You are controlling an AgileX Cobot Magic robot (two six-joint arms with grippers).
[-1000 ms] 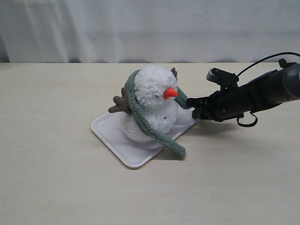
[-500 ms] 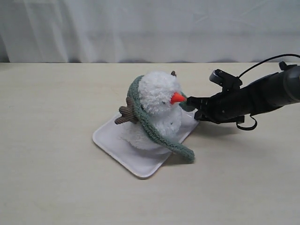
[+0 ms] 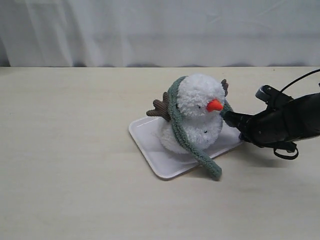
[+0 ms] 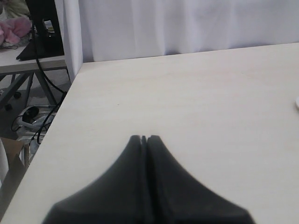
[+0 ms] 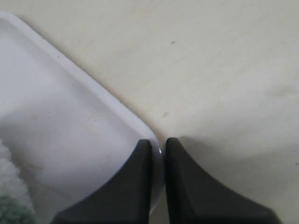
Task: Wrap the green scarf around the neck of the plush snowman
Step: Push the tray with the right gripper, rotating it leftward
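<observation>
The plush snowman [image 3: 200,107] stands upright on a white tray [image 3: 160,155], its orange nose pointing right. The green scarf [image 3: 187,137] runs over the back of its head and down its front, one end hanging past the tray's front edge; the neck crease is hidden by scarf and fluff. My right gripper [image 3: 235,120] sits at the tray's right corner, beside the snowman. In the right wrist view this gripper [image 5: 158,142] is shut on the tray's rim [image 5: 60,107]. My left gripper [image 4: 144,137] is shut on nothing over bare table, outside the exterior view.
A pale wooden table [image 3: 75,190] carries everything, with a white curtain [image 3: 150,30] behind it. The left wrist view shows the table's edge [image 4: 60,107] and a dark stand with cables on the floor [image 4: 32,112] beyond it.
The tray, with the snowman and scarf on it, has slid to the right and turned a little, held by my right gripper, which drew back rightward. The scarf's loose end trailed along.
</observation>
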